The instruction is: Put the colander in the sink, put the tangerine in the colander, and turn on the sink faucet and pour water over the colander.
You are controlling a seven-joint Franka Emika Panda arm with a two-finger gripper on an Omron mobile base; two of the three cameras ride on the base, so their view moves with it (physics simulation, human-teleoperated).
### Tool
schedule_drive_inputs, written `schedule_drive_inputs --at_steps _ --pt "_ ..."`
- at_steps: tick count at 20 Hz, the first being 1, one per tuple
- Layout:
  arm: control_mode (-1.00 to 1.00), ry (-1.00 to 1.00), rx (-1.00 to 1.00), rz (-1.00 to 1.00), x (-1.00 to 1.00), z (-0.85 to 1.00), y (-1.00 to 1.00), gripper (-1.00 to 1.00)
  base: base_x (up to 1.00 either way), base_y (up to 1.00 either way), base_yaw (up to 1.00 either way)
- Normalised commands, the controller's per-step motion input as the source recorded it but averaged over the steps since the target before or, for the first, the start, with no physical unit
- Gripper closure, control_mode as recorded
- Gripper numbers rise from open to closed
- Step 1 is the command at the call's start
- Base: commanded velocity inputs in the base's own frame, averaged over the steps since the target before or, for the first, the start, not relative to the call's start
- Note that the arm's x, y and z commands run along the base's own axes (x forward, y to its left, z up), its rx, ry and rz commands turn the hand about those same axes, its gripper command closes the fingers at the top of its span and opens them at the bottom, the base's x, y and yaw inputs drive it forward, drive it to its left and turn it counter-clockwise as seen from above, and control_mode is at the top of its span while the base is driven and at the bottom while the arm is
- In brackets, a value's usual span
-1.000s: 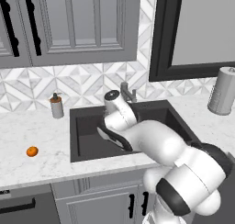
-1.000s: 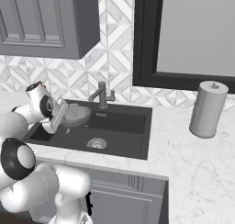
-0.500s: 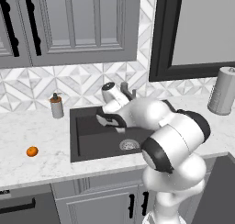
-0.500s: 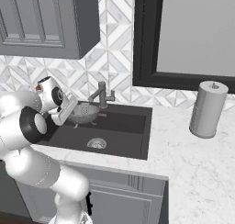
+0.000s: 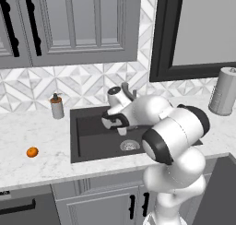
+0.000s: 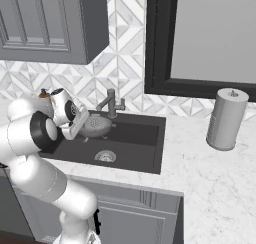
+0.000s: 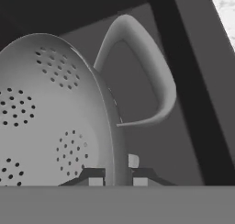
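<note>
The colander (image 7: 46, 108) is a silver-grey bowl dotted with holes, with a loop handle at its side. My gripper (image 7: 117, 181) is shut on its rim just below that handle. Seen from the right base, the colander (image 6: 95, 126) hangs tilted over the back of the dark sink (image 6: 140, 143), just under the sink faucet (image 6: 111, 104), with my gripper (image 6: 79, 126) at its left. From the left base my hand (image 5: 118, 123) hides most of the colander. The tangerine (image 5: 32, 152) lies on the white counter, well left of the sink (image 5: 92, 141).
A pump soap bottle (image 5: 56, 106) stands at the sink's back left corner. A paper towel roll (image 6: 227, 119) stands on the counter to the right. The round drain (image 6: 105, 156) sits in the basin floor. Cabinets hang above the counter's left part.
The arm's elbow has swung from low in front to high on the right. The colander, still gripped, has shifted a little toward the faucet and slightly lower.
</note>
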Motion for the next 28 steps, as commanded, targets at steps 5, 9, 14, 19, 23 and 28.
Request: schedule_drive_inputs --at_steps 5,9,14,19,23,28 --pt "-1.0 -0.05 0.0 -0.34 0.0 -0.35 0.41 1.0 0.0 0.0 0.0" --pt "-1.0 0.0 0.0 -0.38 0.0 -0.26 0.5 1.0 0.0 0.0 0.0" --pt "-1.0 -0.01 0.0 -0.36 0.0 -0.26 0.55 1.0 0.0 0.0 0.0" --pt "-1.0 -0.04 0.0 -0.32 0.2 -0.21 0.58 1.0 0.0 0.0 0.0" --pt "-1.0 -0.01 0.0 -0.34 0.38 -0.32 0.46 1.0 0.0 0.0 0.0" --pt "-1.0 0.0 0.0 -0.36 0.46 -0.34 0.22 1.0 0.0 0.0 0.0"
